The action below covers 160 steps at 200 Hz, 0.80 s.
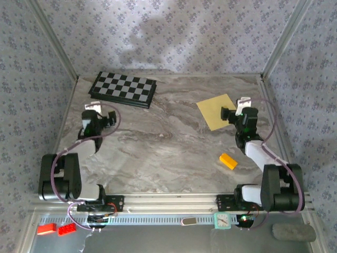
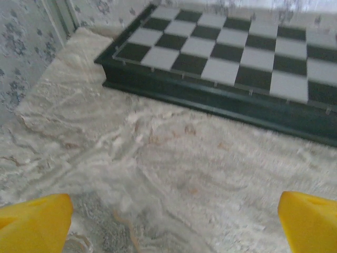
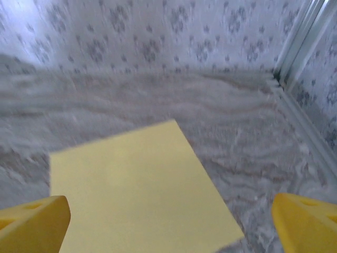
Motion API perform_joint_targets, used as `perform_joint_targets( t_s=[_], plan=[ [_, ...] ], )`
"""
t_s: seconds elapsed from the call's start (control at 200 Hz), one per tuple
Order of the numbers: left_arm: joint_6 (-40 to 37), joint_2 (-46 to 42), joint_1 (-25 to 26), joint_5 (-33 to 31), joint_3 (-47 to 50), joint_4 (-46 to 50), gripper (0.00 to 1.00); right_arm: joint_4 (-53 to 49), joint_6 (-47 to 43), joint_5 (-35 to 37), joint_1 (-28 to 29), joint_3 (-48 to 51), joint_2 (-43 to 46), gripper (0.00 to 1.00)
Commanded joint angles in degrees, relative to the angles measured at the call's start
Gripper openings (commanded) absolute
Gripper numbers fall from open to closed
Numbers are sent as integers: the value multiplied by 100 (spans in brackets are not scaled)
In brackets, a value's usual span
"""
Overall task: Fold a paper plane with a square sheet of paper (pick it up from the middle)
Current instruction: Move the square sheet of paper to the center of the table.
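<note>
From above, the square sheet of paper [image 1: 215,109] lies flat, well right of the checkerboard [image 1: 124,88]. Left wrist: the left gripper [image 2: 174,224] has jaws apart, near the checkerboard. Right wrist: the right gripper [image 3: 171,226] has jaws apart over the sheet. It looks thin, light and limp; you should pinch its middle.

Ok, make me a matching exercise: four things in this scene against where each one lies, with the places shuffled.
1 checkerboard
2 square sheet of paper
3 orange block
4 red bricks

A far right, lying flat
B far left
C near right
D off the table, below its near left edge

Pairs: 1-B, 2-A, 3-C, 4-D
</note>
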<state>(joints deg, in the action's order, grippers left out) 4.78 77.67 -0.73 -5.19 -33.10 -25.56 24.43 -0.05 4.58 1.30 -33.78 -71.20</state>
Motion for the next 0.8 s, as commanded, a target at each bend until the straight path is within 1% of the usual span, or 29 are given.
perform_joint_targets(
  t_s=[0.0, 0.04, 0.125, 0.2, 0.25, 0.325, 0.41, 0.54, 0.56, 0.65, 0.795],
  plan=[
    [645, -388, -7, 102, -616, 1459, 100, -1269, 678, 99, 90, -532, 147, 100],
    [957, -436, -2, 280, -832, 1839, 100, -1590, 879, -12, 86, -747, 102, 100],
    [1844, -374, 4, 635, -1339, 2686, 100, -2189, 1009, -264, 85, -1183, -157, 100],
    [2446, -132, 11, 1120, -1786, 3316, 100, -2806, 1616, -300, 1, -1699, -564, 100],
    [2698, 26, 43, 1543, -1900, 3381, 100, -3182, 1947, -666, -155, -2030, -934, 100],
    [3154, 219, 136, 1985, -1913, 3258, 100, -3418, 2209, -1346, -369, -2445, -1503, 100],
    [3452, 476, 308, 2645, -1890, 2935, 100, -3610, 2299, -1696, -465, -2842, -2096, 100],
    [3583, 706, 751, 2719, -1895, 2791, 100, -3912, 2381, -1874, -551, -3400, -2922, 100],
    [3590, 726, 827, 2697, -1897, 2768, 100, -3980, 2414, -1888, -567, -3657, -3056, 100],
    [3660, 900, 1139, 2687, -1944, 2722, 100, -4245, 2495, -2040, -637, -4138, -3607, 100],
    [3844, 1190, 1531, 2725, -2006, 2643, 100, -4458, 2567, -2098, -636, -4641, -4236, 100]
  ],
)
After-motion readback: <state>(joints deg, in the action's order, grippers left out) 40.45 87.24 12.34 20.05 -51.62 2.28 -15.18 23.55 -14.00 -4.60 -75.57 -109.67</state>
